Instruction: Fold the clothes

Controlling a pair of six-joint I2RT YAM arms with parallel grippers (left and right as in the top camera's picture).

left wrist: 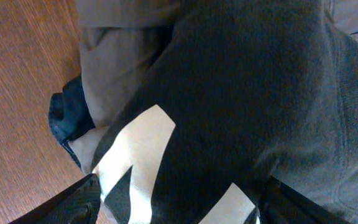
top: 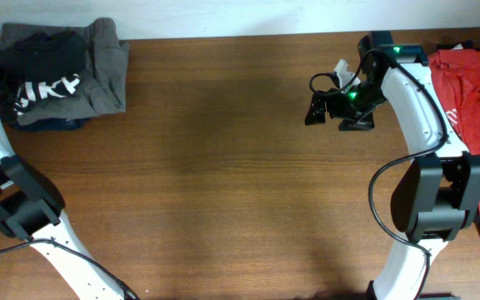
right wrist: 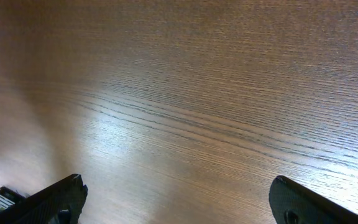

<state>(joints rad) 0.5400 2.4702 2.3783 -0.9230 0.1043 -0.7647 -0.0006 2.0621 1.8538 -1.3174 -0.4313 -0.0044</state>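
Observation:
The clothes lie in two places. A folded black T-shirt (top: pixel 47 77) with white lettering rests on a grey garment (top: pixel 107 67) at the table's far left corner. A red T-shirt (top: pixel 473 87) lies at the right edge. In the left wrist view my left gripper (left wrist: pixel 182 182) is open, its fingers (left wrist: pixel 73 202) wide apart on either side of the black T-shirt (left wrist: pixel 241 93), just above its white lettering (left wrist: pixel 135 155). My right gripper (top: pixel 336 118) (right wrist: pixel 178 178) is open over bare wood near the far right, with nothing between its fingers.
A blue denim piece (left wrist: pixel 67 115) pokes out from under the grey garment (left wrist: pixel 114 62) in the pile. The wooden table (top: pixel 223 167) stretches between the two arms. The right arm's base (top: pixel 354 298) stands beside the red T-shirt.

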